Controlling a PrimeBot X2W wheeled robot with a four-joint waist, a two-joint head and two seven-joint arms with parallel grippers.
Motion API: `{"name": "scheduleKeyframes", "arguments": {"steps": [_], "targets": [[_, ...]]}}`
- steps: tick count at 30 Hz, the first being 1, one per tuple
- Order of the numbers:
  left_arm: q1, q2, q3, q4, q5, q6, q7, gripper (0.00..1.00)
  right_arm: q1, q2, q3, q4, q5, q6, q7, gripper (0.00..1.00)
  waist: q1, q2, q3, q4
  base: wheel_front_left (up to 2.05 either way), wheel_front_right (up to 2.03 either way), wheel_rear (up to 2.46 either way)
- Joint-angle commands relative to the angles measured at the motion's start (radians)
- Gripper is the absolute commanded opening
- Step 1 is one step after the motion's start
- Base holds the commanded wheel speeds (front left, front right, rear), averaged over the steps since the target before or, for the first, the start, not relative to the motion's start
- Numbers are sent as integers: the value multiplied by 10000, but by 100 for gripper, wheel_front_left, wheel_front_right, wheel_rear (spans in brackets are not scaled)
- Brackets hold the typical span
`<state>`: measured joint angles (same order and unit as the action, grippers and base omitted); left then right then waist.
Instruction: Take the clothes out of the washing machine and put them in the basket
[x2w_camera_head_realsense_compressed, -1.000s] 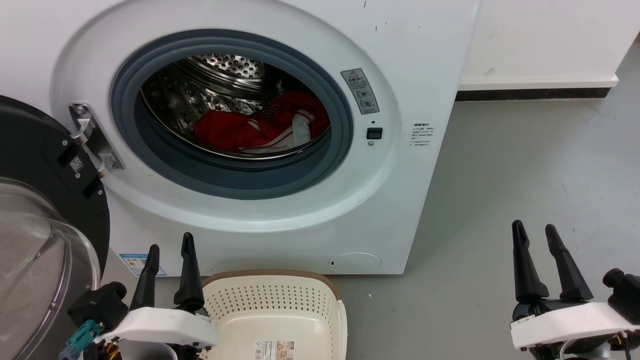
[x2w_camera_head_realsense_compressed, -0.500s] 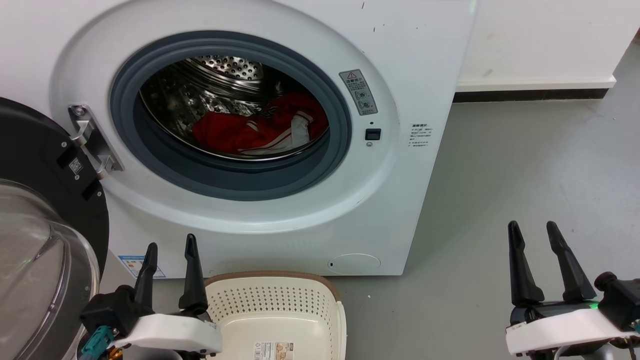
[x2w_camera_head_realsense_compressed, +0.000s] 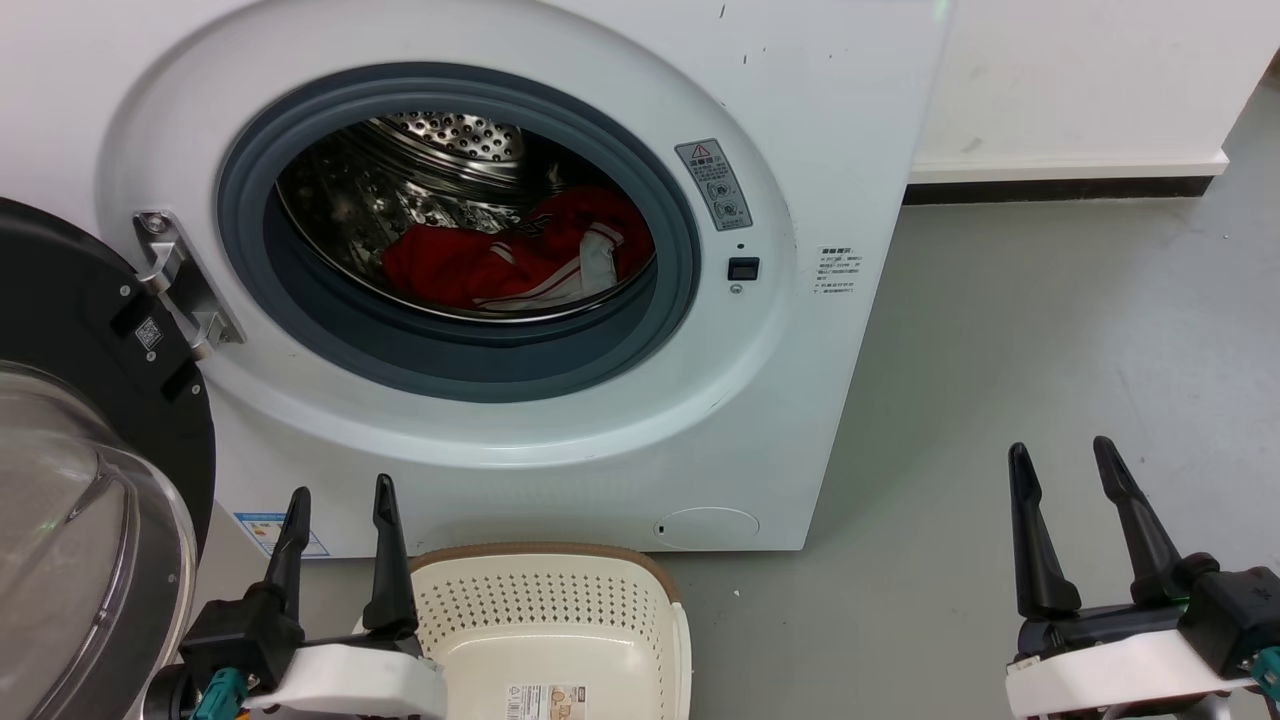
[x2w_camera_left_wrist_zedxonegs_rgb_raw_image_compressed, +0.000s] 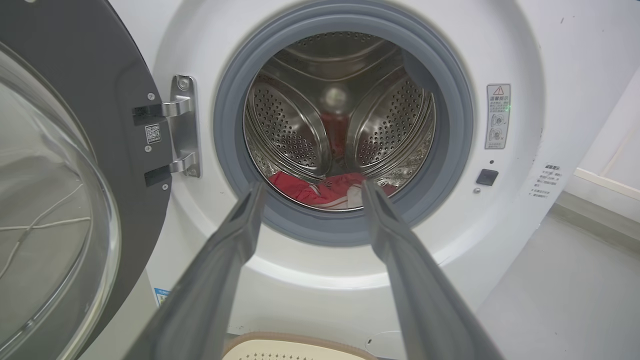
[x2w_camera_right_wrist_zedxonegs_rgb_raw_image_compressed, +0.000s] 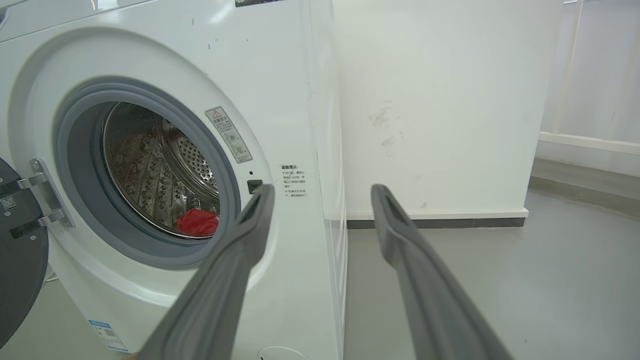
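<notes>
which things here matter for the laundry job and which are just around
For the job:
clothes, in the drum
washing machine
basket
left gripper, open
right gripper, open

Just around:
warning sticker
skirting board
floor

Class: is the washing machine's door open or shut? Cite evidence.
Open. The door hangs aside on its hinge, and the red garment shows in the drum through the uncovered porthole.
</notes>
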<state>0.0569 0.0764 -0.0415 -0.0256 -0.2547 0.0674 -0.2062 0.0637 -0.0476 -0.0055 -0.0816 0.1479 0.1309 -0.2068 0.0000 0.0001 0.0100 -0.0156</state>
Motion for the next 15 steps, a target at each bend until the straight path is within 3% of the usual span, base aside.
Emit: {"name": "scheduleKeyframes", "arguments": {"steps": [1,15], "targets": [[89,-33,24,-105,273,-15,-112,100,82,-43,28,-145,-240,-3,-86,100,0,-1,0,-5,0,0,0],[263,-134,169,-185,1391,-92,-376,100,258,-43,57,-240,-1170,-3,-371,100,0,-1,-4,-19,0,0,0]]}}
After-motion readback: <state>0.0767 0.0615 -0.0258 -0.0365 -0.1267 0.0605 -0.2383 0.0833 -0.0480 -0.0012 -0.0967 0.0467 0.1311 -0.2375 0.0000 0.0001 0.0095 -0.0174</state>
